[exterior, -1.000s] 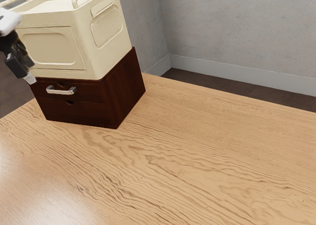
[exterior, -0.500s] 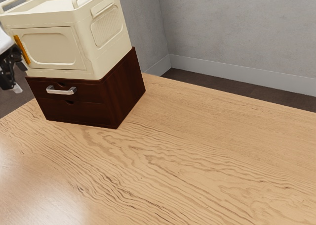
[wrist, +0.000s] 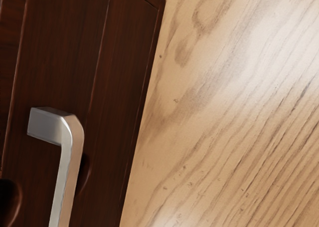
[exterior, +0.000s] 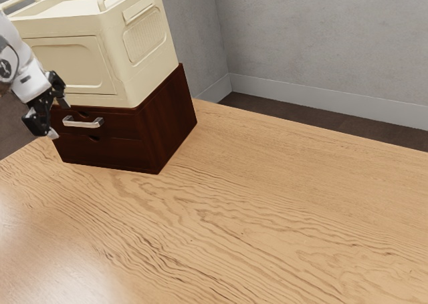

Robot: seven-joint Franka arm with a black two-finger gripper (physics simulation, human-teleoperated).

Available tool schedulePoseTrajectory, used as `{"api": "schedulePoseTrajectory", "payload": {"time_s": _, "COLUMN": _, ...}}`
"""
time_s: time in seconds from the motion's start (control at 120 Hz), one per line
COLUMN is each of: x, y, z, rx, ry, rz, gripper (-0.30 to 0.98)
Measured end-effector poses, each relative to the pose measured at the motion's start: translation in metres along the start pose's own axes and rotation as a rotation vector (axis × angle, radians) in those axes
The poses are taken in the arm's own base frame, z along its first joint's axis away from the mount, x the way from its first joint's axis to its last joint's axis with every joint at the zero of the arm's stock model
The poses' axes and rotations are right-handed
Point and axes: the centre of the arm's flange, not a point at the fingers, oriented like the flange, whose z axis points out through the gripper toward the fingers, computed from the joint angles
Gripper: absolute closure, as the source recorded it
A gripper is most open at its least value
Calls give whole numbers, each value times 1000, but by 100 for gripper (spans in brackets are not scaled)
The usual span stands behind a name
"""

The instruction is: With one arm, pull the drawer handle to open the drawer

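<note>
I am judging this as the final approach: the black fingers point(exterior: 37, 124) are standing apart just in front of the cabinet, gripping nothing, and the silver metal bar handle point(exterior: 82, 124) is waiting close by. Doing this well is probably meaning centring the bar between them, one finger passing above and one below, with the hand moving in squarely so that neither tip is striking the wood. Once both pads are pressing on the bar, the pull is needing to run straight out from the front, slow and level, since any sideways drag is risking a slip or a jammed drawer. The handle is sitting on the upper drawer point(exterior: 121, 123) of a dark reddish-brown wooden cabinet point(exterior: 172, 117), which is resting on the pale, wavy-grained wooden desk point(exterior: 267, 204) and carrying a cream plastic crate point(exterior: 142, 63). The drawer is looking closed. The bar is showing flat faces, a rounded bend and a squared mounting post, with a soft metallic sheen, and it is leaving a gap from the front that a finger is likely fitting behind.
</note>
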Motion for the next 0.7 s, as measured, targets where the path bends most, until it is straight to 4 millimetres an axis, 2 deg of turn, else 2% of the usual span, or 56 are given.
{"api": "schedulePoseTrajectory", "payload": {"time_s": 0.075, "x": 13, "y": -3, "z": 3, "rx": 29, "ry": -1, "rz": 43, "gripper": 3}}
{"api": "schedulePoseTrajectory", "payload": {"time_s": 0.142, "x": 7, "y": -4, "z": 4, "rx": 50, "ry": -11, "rz": 52, "gripper": 3}}
{"api": "schedulePoseTrajectory", "payload": {"time_s": 0.2, "x": -12, "y": -3, "z": 6, "rx": 61, "ry": -25, "rz": 35, "gripper": 3}}
{"api": "schedulePoseTrajectory", "payload": {"time_s": 0.333, "x": -69, "y": 5, "z": 10, "rx": 81, "ry": -64, "rz": -31, "gripper": 7}}
{"api": "schedulePoseTrajectory", "payload": {"time_s": 0.4, "x": -85, "y": 5, "z": 20, "rx": 83, "ry": -80, "rz": -48, "gripper": 11}}
{"api": "schedulePoseTrajectory", "payload": {"time_s": 0.45, "x": -82, "y": 2, "z": 26, "rx": 87, "ry": -80, "rz": -40, "gripper": 13}}
{"api": "schedulePoseTrajectory", "payload": {"time_s": 0.575, "x": -53, "y": -6, "z": 28, "rx": 114, "ry": -50, "rz": 3, "gripper": 16}}
{"api": "schedulePoseTrajectory", "payload": {"time_s": 0.7, "x": -51, "y": -7, "z": 32, "rx": 123, "ry": -33, "rz": 0, "gripper": 19}}
